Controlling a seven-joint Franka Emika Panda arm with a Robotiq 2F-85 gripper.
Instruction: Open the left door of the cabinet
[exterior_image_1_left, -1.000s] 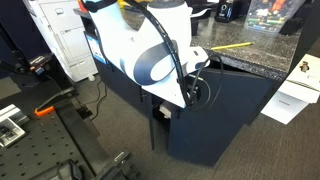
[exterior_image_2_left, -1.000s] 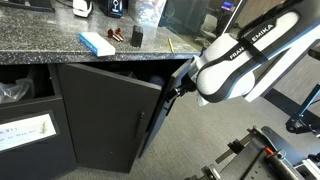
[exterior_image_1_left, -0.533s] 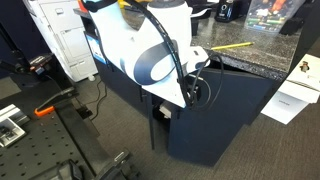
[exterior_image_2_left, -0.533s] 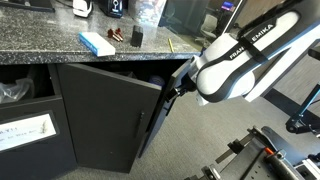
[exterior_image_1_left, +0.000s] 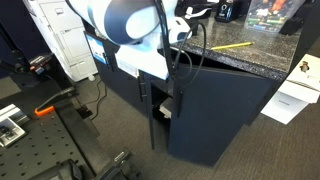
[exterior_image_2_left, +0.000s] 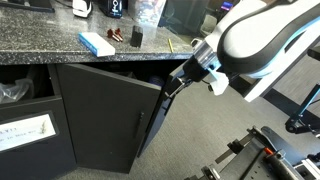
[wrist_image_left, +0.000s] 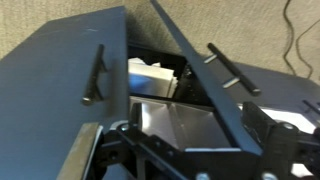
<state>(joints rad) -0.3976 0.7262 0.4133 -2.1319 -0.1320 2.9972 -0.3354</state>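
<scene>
Slip risk: my gripper sits at the ajar left door top corner; can't tell if jaws are clenched; could skid off.

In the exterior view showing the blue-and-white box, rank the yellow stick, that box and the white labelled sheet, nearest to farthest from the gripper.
From the gripper:
1. Yellow stick, on the countertop just above.
2. Blue-and-white box, further along the countertop.
3. White labelled sheet, low down, farthest along.

Soft, even indoor light; cabinet interior dark, mild sheen on its top; wrist view blurred, low-res.
</scene>
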